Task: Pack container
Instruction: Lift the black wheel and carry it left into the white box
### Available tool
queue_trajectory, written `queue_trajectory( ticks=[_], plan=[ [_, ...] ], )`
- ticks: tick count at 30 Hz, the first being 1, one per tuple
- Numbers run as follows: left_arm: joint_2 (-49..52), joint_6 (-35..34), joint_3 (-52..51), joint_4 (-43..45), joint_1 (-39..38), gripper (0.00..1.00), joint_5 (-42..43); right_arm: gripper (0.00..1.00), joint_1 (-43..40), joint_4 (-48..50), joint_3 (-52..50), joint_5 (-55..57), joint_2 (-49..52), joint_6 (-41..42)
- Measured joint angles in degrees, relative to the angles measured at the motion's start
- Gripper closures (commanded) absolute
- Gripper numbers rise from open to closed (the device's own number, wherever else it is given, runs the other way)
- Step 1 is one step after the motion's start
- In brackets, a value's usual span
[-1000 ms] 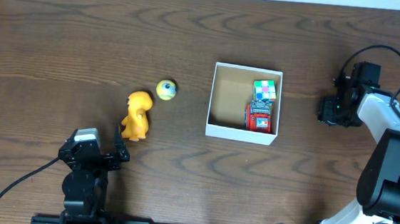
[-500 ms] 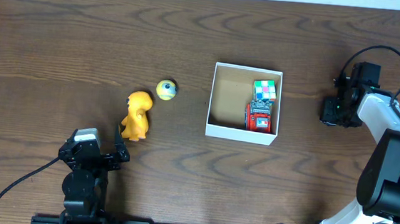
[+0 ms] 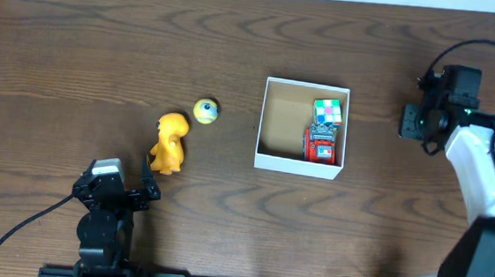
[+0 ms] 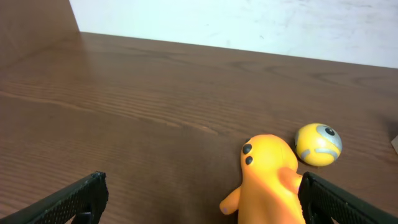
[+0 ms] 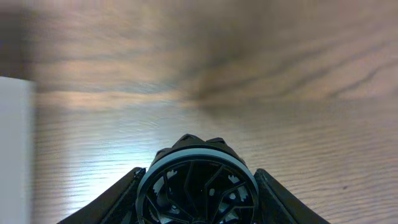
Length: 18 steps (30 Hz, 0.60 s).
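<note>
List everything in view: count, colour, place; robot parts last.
white-walled shallow square container: one, white with brown inside, right of table centre.
multicoloured puzzle cube: one, mixed colours, inside container.
red toy vehicle: one, red, inside container beside cube.
orange plastic figure: one, orange, left of container.
small yellow ball: one, yellow with grey marking, near figure.
dark wooden table: one, brown, under everything.
left end effector: one, black, open, near figure.
right end effector: one, black, right of container, holding a black round object.

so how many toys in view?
4. Puzzle cube and red toy inside the container, right side; yellow figure and yellow ball on the table left of it. A black round object in the right gripper is hidden from the overhead view.
</note>
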Motion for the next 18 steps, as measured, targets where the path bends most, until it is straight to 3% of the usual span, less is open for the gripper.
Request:
queue_trajectory(
  ticks=[9,18],
  plan=[
    [0.0,0.0,0.0,0.0,0.0,0.02,0.0,0.53,10.6,0.9,0.0,-0.1,-9.9,2.4],
    [0.0,0.0,0.0,0.0,0.0,0.02,0.0,0.51,21.2,4.3,0.0,-0.1,-12.0,4.8]
  ],
)
